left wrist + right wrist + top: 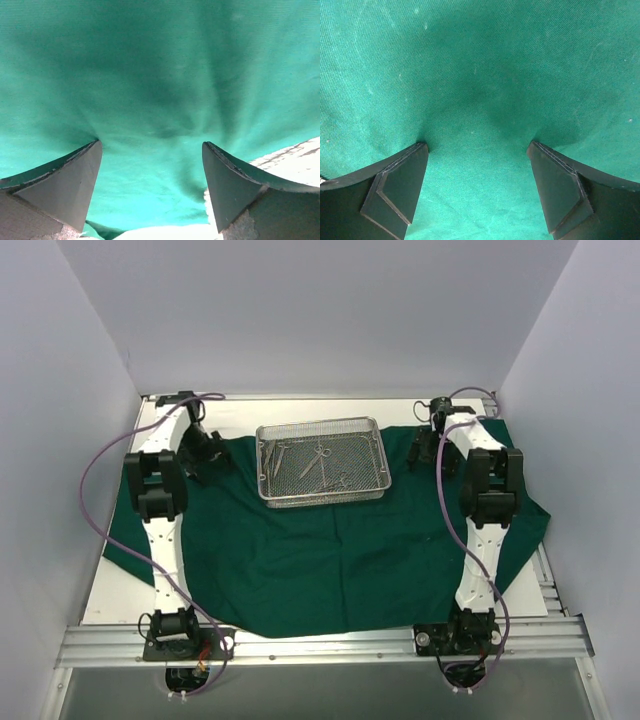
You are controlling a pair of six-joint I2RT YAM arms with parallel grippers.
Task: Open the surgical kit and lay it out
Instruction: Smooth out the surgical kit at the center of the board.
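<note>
Green drape [330, 560] lies spread out flat. Left gripper [151, 144] and right gripper [479, 144] are both wide open with tips on the cloth at the far corners, holding nothing. Wire tray [322, 495] with instruments [318, 462] sits far centre on the drape. Risk: a cloth pinch and pull drags the tray and spills the tools.

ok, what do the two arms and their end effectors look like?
The left arm and right arm have white links, black joint housings and black bases. A purple cable loops along each. The left end effector and right end effector each have two dark wedge-shaped fingers. No markings visible.
</note>
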